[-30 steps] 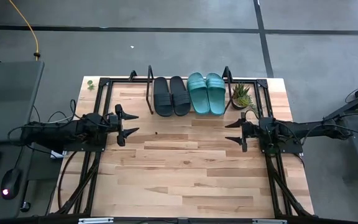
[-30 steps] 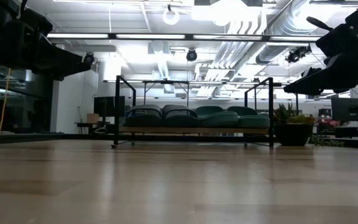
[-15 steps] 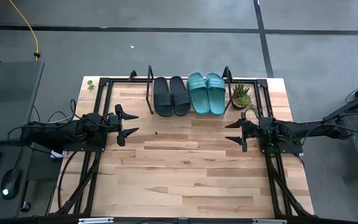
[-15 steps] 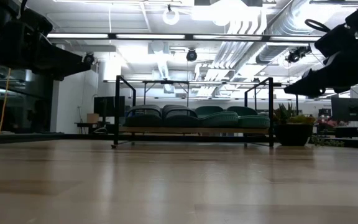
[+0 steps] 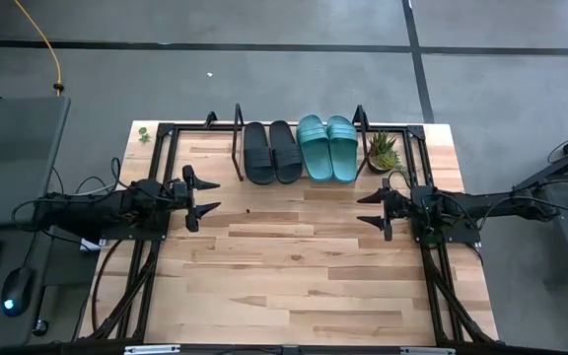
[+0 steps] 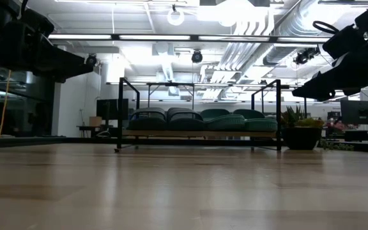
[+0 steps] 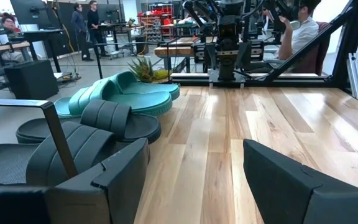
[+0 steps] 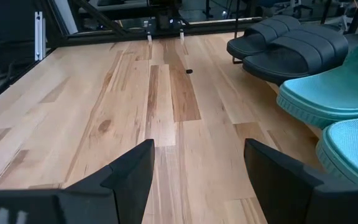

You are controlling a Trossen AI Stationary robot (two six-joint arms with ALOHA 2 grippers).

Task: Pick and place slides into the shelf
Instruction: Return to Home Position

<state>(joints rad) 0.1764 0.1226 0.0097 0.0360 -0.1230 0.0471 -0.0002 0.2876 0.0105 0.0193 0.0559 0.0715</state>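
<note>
Two black slides [image 5: 271, 152] and two teal slides [image 5: 327, 148] lie side by side, soles down, on the shelf [image 6: 197, 134] at the table's far edge, between its black tube ends [image 5: 237, 133]. My left gripper [image 5: 213, 195] hangs open above the table's left side, level, with nothing between its fingers. My right gripper [image 5: 363, 209] hangs open above the right side, also with nothing in it. The left wrist view shows the black slides [image 7: 98, 127] and teal slides [image 7: 132, 96]. The right wrist view shows black slides [image 8: 291, 46] and teal slides [image 8: 340, 93].
A small potted plant [image 5: 384, 151] stands just right of the shelf. A tiny dark speck [image 5: 248, 210] lies on the wooden table [image 5: 294, 276]. Black frame rails run along both table sides. People stand in the room beyond.
My right gripper has rolled slightly about its own pointing line while staying in place and open. The slides and the left arm have kept still.
</note>
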